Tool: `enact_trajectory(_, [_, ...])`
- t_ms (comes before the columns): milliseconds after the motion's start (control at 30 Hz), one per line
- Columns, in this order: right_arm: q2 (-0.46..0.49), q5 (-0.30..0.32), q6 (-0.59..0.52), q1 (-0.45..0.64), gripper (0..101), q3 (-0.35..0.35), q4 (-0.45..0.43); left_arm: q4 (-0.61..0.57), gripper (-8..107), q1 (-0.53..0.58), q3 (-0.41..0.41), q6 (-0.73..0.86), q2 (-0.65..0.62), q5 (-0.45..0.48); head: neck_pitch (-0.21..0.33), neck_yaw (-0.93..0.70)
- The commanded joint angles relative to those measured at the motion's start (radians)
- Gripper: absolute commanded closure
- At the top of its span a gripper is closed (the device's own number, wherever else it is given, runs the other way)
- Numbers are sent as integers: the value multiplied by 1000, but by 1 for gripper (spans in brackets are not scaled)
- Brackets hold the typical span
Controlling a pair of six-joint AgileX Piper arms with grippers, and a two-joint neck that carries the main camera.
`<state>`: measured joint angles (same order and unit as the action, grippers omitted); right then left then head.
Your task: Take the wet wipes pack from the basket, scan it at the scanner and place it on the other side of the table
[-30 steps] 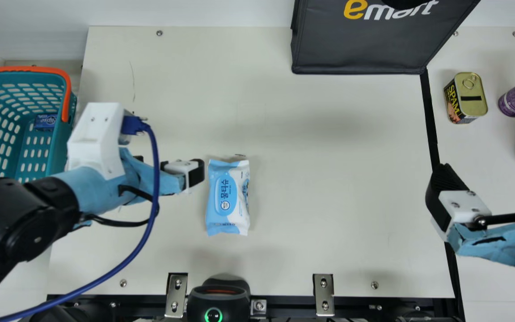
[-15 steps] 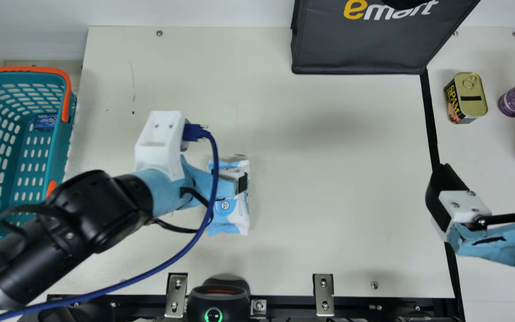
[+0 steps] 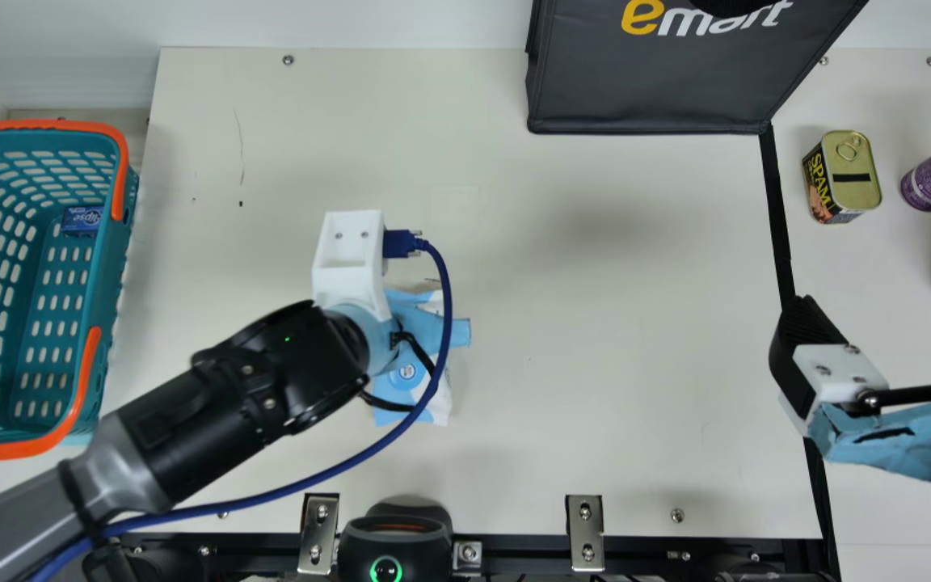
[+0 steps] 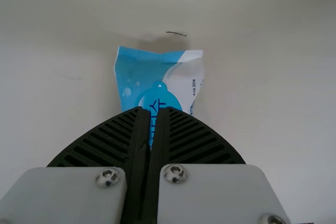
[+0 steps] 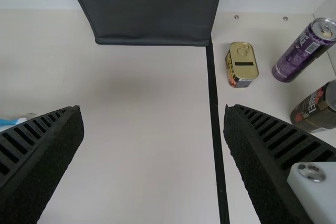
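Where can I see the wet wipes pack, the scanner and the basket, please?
Wet wipes pack (image 4: pixel 156 80), left wrist view, printed front.
Scanner (image 3: pixel 395 546), main view, black housing.
Basket (image 3: pixel 110 267), main view, side wall.

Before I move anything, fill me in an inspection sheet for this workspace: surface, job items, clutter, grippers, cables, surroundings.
Surface: cream table, thin scratch towards the far left; black strip down the right.
Job items: wet wipes pack flat on the table; scanner at the near edge, green ring lit; teal basket at left.
Clutter: small blue box in the basket; squat gold-topped can, purple can and dark can beyond the strip.
Left gripper: closed, above the pack.
Right gripper: open, holding nothing.
Cables: blue cable loops loosely from the left wrist.
Surroundings: dark bag at the far edge; white wall behind.
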<state>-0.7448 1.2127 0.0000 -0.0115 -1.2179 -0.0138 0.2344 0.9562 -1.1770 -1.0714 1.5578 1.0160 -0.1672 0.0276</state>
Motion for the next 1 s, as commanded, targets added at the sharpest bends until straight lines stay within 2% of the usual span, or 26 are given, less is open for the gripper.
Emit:
enact_trajectory(0, [0,0,0,0,6,0,0,3,107,6,-8,-19,21,12,29,0])
enact_trajectory(333, [0,0,0,0,6,0,0,-11,107,24,-23,-47,100,25,29,0])
enact_trajectory(967, [0,0,0,0,6,0,0,-47,107,18,17,-55,174,-15,29,0])
